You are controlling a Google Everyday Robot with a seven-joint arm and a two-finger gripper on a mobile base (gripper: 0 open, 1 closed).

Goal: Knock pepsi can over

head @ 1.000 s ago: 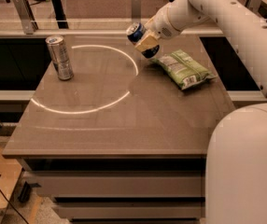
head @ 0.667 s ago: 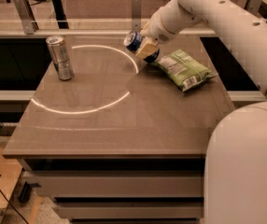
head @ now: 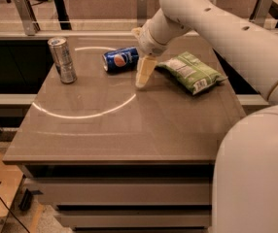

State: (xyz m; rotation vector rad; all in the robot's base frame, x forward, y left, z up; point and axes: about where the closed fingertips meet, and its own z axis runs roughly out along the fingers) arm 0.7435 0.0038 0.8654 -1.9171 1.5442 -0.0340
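Lying sideways, glossy cylindrical pepsi can [head: 121, 59] rests beside tapered claw [head: 143, 75].

Your arm [head: 226, 30] comes in from the upper right of the view, its thick white link slanting down toward the wrist [head: 153, 35]. From there the pincer [head: 142, 79] hangs down at a clear tilt. It is cream-coloured and tapering, and its tip sits low over the back half of the bench [head: 129, 135] — you cannot tell whether it touches the surface. Your machine's broad white body [head: 255, 178] fills the lower right corner.
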